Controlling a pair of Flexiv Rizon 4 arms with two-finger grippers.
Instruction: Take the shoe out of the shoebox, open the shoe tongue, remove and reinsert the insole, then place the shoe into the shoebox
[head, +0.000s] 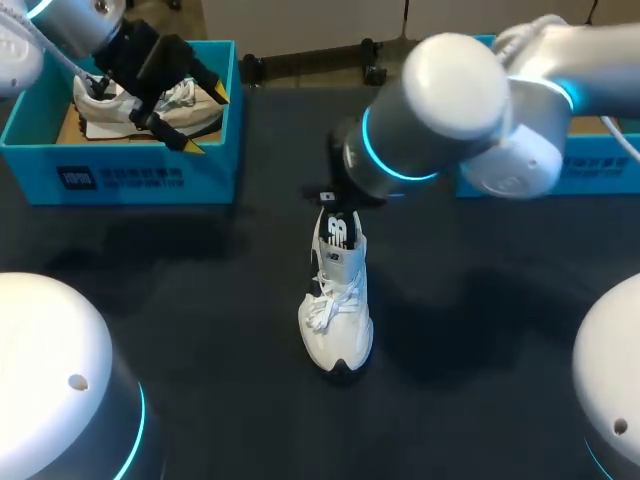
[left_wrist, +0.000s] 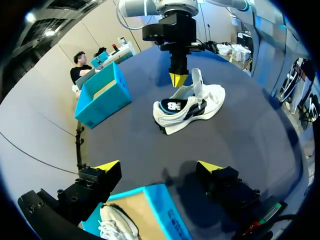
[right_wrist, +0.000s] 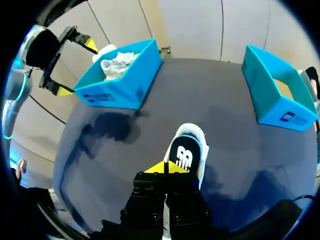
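Head view, shoe: the white lace-up sneaker with a black heel patch (head: 338, 300) sits sole down mid-way across the dark table (head: 200, 300), outside any box.
Head view, right gripper (head: 329, 203): over the sneaker's heel end, mostly hidden by its own arm.
Head view, left gripper (head: 205, 120): fingers spread, holding nothing, above the open blue cardboard shoebox (head: 120, 180), which holds another white shoe (head: 185, 100).
Left wrist view: the right gripper's yellow tip is above the sneaker's collar, beside the raised tongue (left_wrist: 196, 80).
Right wrist view: tips pressed together over the sneaker's opening; whether they pinch anything cannot be told.

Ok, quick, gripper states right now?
Left gripper: open, empty, above the box.
Right gripper: shut, tips above the shoe; whether it grips anything cannot be told.
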